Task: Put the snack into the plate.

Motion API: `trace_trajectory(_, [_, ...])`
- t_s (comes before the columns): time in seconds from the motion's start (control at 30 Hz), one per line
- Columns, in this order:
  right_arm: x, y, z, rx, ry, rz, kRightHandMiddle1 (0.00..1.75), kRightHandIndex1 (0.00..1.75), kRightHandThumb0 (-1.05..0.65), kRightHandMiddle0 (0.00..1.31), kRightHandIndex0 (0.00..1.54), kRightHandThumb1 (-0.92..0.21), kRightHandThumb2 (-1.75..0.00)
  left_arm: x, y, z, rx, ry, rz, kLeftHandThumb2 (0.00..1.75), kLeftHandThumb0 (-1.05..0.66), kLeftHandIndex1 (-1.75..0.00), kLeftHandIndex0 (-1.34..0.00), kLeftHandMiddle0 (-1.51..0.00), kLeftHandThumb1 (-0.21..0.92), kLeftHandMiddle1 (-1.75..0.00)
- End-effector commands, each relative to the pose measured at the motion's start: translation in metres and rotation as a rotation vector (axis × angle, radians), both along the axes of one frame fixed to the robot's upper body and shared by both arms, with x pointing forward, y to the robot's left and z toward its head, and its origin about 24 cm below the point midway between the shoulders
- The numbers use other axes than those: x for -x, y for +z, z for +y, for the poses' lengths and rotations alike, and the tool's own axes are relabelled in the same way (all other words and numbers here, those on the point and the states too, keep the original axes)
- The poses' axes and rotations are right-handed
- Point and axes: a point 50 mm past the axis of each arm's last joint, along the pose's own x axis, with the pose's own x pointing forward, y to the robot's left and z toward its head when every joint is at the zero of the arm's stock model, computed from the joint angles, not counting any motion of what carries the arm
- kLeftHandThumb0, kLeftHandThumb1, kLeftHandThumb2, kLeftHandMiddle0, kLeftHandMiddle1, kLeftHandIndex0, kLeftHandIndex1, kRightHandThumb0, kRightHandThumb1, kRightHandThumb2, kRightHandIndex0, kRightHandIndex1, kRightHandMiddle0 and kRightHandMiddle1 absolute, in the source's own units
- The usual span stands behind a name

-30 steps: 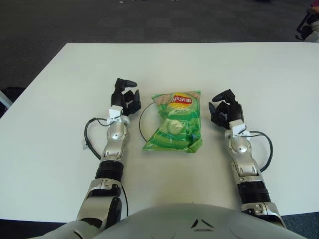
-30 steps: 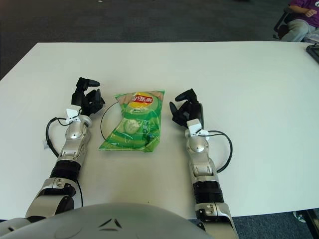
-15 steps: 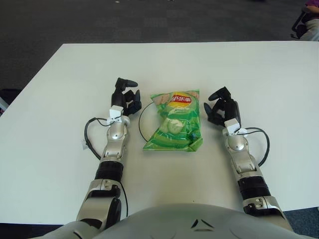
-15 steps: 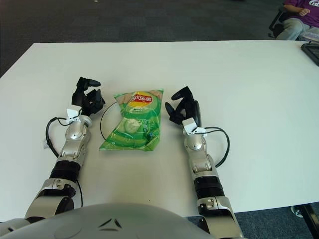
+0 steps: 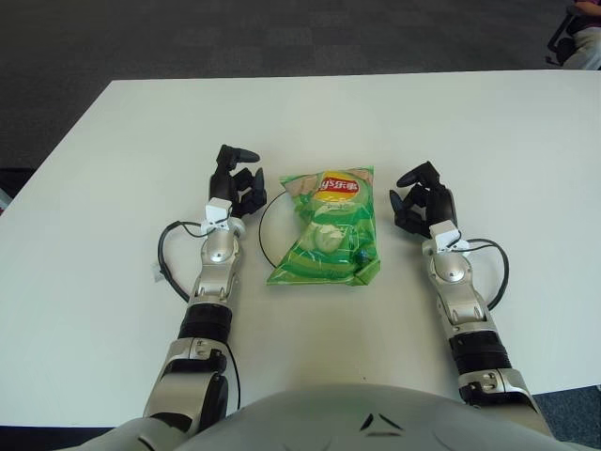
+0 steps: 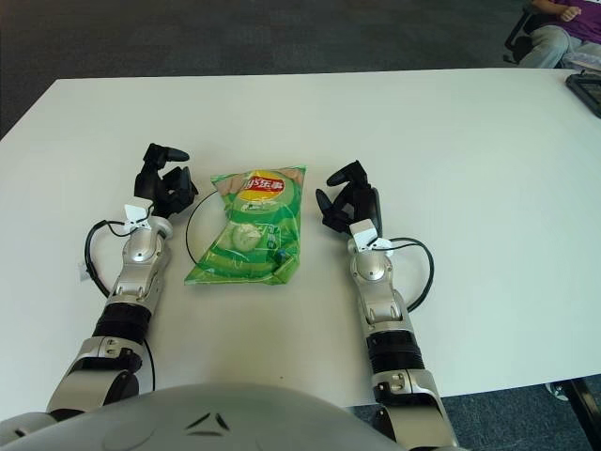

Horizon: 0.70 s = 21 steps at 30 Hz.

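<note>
A green chip bag [image 5: 329, 228] with a red and yellow logo lies flat on a white plate with a dark rim [image 5: 262, 225], in the middle of the white table. The bag covers most of the plate; only the left rim shows. My left hand [image 5: 235, 180] rests on the table just left of the plate, fingers relaxed and empty. My right hand [image 5: 421, 199] rests just right of the bag, fingers relaxed and empty, not touching it.
The white table [image 5: 451, 132] extends far behind and to both sides. Black cables [image 5: 167, 265] loop beside each forearm. A seated person [image 6: 554, 23] and a dark object [image 6: 584, 83] are at the far right edge.
The right hand has shifted slightly, staying beside the bag. The left hand and the bag have kept their places. The view has shifted a little.
</note>
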Motion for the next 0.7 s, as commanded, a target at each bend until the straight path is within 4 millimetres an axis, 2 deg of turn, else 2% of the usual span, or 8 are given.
trace_trajectory(0.0, [0.0119,-0.0235,-0.0084,-0.015,-0.028,0.113,1.74,1.75,-0.38,0.34,0.8,-0.7,-0.8,0.0026,-0.0038,0.0016,-0.016,-0.004,0.019,0.84,-0.38,-1.75,-0.35,-0.94,0.68,-1.75])
trace_trajectory(0.67, [0.0104,-0.0217,-0.0156,-0.044,-0.028,0.114,1.74,1.75,-0.38,0.35,0.82,-0.7,-0.81,0.003,-0.0036,0.0013,-0.02,-0.011,0.018,0.84,-0.38,-1.75,-0.35,-0.95,0.68,-1.75])
